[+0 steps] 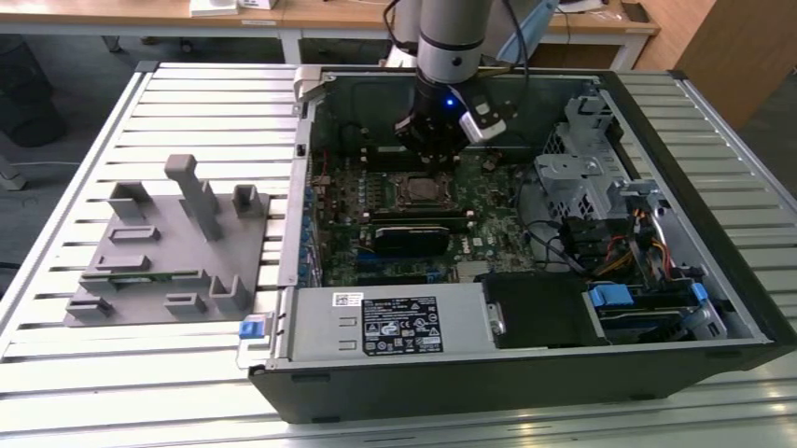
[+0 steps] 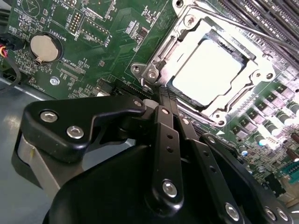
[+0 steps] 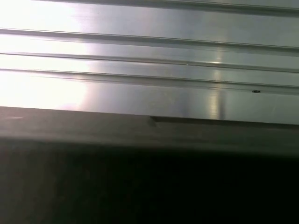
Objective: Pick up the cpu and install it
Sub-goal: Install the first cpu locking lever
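The table [image 1: 75, 392] of ribbed aluminium slats carries 2 large items: an open PC case [image 1: 697, 308] lying on its side, and a grey fixture [image 1: 162, 271] close beside it toward the exterior view's left. The first wrist view takes in bright slats and a dark edge, likely the case wall, though I cannot confirm that.

Inside the case lies the green board [image 2: 93, 42]. The arm [image 1: 451, 37] comes down into the case from above, near the far wall.

The gripper [image 2: 164, 95] hangs over the board just beside the socket [image 2: 154, 65]. In the second wrist view its black fingers [image 2: 168, 140] run close together to a narrow tip and nothing is seen between them. They appear closed or nearly so and empty.

The cpu [image 2: 205, 70] sits flat within the socket frame, its silver top bright and bare. The load plate lies flat around it, though I cannot confirm that the socket is latched.

Key relation: the cpu lies just beyond the fingertips, apart from them, on the board below. The chip is square, so no long axis governs approach. 1 arm serves.
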Motion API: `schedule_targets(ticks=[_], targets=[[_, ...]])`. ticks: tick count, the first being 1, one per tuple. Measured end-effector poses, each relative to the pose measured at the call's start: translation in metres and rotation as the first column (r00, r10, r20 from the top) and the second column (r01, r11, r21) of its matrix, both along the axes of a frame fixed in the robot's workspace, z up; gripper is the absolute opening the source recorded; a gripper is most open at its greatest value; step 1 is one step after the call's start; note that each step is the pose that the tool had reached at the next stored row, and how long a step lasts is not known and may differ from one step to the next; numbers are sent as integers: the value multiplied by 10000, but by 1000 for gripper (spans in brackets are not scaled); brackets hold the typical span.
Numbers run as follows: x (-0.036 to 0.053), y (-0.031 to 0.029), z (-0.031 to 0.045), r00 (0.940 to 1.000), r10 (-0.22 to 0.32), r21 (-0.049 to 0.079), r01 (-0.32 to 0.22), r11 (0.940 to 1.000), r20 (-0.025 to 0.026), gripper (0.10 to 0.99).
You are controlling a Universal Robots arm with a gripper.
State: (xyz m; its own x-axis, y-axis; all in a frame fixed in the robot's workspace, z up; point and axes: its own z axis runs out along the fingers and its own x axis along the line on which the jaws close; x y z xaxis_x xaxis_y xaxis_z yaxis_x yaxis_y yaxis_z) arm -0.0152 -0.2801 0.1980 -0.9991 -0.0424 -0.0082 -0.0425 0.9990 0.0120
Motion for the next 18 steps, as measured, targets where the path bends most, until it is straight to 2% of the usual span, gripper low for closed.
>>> schedule_targets(ticks=[5, 9, 11, 18], targets=[[2, 6, -10, 10000, 1, 0, -1, 10000, -19, 106], [3, 8, -12, 10000, 1, 150, 0, 9999, -26, 106], [3, 10, -9, 10000, 0, 186, 1, 9998, -32, 106], [3, 9, 87, 10000, 0, 182, 1, 9998, -74, 106]])
